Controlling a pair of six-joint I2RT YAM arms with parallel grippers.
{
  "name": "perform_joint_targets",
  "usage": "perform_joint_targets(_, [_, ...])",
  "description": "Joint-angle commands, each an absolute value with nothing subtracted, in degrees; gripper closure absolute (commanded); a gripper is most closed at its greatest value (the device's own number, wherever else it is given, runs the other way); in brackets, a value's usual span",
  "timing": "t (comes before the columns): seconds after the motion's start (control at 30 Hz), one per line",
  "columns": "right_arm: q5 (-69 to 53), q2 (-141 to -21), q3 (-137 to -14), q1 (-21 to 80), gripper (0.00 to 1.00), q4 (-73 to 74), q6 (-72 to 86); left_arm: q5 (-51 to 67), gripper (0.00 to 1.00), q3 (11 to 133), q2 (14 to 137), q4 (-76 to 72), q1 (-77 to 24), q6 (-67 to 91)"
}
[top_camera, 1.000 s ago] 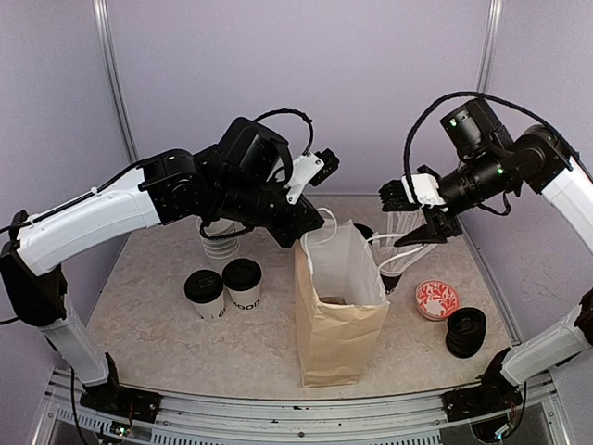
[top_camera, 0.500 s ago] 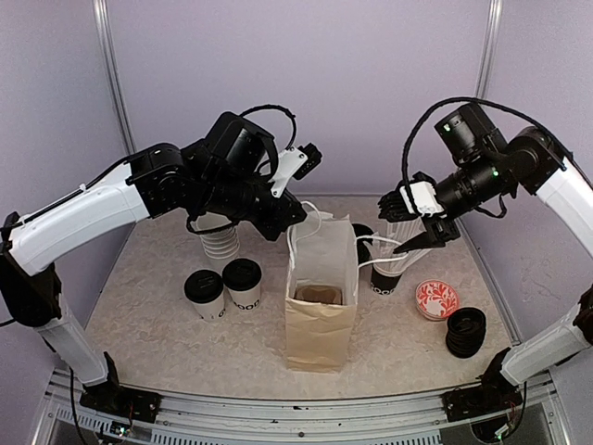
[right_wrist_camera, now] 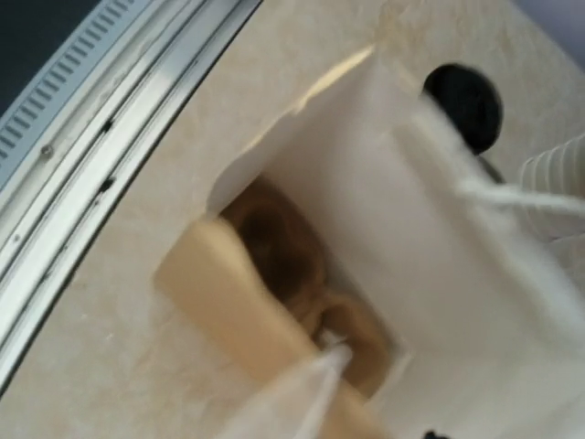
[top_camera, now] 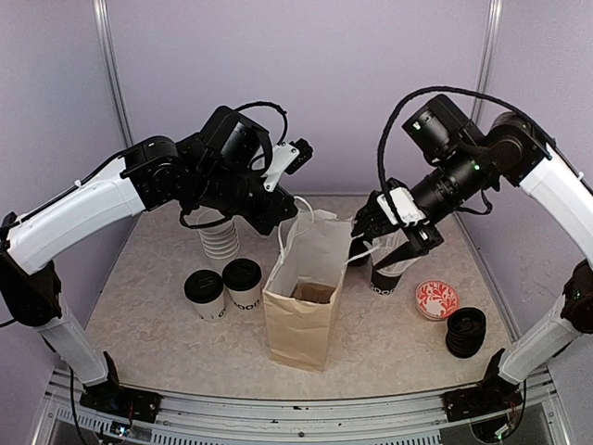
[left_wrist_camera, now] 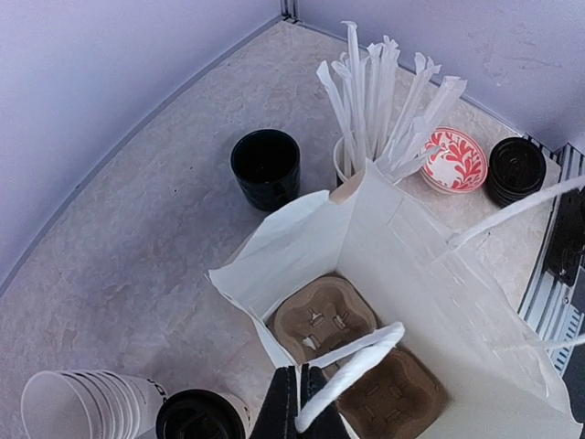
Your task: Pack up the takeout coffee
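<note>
Coffee cups: first coffee cup (top_camera: 204, 295) and second coffee cup (top_camera: 243, 284), lids on, upright on the table (top_camera: 157, 345), touching side by side. Located left of the bag (top_camera: 298, 323) and outside it; not yet packed.
Bag: brown paper, upright, mouth stretched wide between both arms. Probably held that way to give the cups a clear way down.
Tray: cardboard tray (left_wrist_camera: 352, 352) flat on the bag floor, visible sockets vacant. Apparently placed there to seat the cups upright.
Left gripper (left_wrist_camera: 300, 393): pressed together on one handle (left_wrist_camera: 358, 358), drawing that bag wall outward.
Right gripper (top_camera: 387, 239): at the other handle (left_wrist_camera: 512, 210), which runs taut toward it. Pinching or merely hooking, cannot tell.
Surroundings: stack of empty cups (top_camera: 220, 243) behind the coffee cups. Black cup (left_wrist_camera: 265, 166), bundle of wrapped straws (left_wrist_camera: 384, 101), red patterned dish (top_camera: 437, 298) and pile of black lids (top_camera: 465, 331) beyond and right of the bag.
Hidden or unclear: right wrist view blurred, own fingers not made out. Straw holder mostly behind the bag wall. One tray socket partly covered by fingers and handle. Cup lettering only partly legible.
</note>
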State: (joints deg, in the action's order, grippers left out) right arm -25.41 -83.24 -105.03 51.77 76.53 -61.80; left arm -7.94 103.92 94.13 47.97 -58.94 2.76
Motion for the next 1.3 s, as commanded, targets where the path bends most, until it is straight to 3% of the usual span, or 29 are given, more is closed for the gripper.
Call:
perform_joint_targets(0.0, [-26.7,-86.5,-115.5,48.8,0.40,77.3,-60.5,-8.2,0.96,105.5,94.4,49.4,-58.7,3.8])
perform_joint_targets(0.07, [-29.9,-87.0,-117.2,43.5,0.38,77.7,-62.9,-8.5,0.86,105.6,94.2,49.1,-58.7,4.2])
perform_joint_targets(0.17, [-29.3,-86.6,-112.3,38.9,0.35,77.3,-67.9,-8.5,0.58,105.6,93.5,48.9,-58.7,6.1])
perform_joint_targets(0.2, [-28.9,-86.3,-110.0,37.9,0.35,76.1,-68.8,-8.3,0.53,105.6,93.2,49.2,-58.8,6.9])
perform_joint_targets(0.37, [-27.7,-85.2,-101.4,35.9,0.34,71.9,-71.9,-8.7,0.39,100.7,89.3,48.0,-60.9,11.4])
perform_joint_targets(0.47, [-28.5,-85.3,-99.7,36.2,0.34,70.4,-72.6,-8.4,0.36,95.8,86.0,45.6,-61.2,15.2])
perform_joint_targets(0.83, [-23.8,-87.1,-95.7,45.2,0.37,63.3,-69.7,-10.7,0.41,90.8,86.5,43.3,-61.0,22.7])
perform_joint_targets(1.03, [-22.6,-87.2,-95.3,48.0,0.56,63.1,-68.4,-9.7,0.60,91.3,88.3,43.5,-60.2,22.6])
perform_joint_targets(1.17, [-22.7,-86.4,-95.6,50.7,0.78,64.3,-66.8,-8.7,0.73,91.9,88.9,43.4,-59.5,21.6])
perform_joint_targets(1.27, [-22.2,-86.5,-95.5,53.1,0.85,65.2,-65.6,-8.4,0.77,92.8,89.4,43.9,-58.9,20.8])
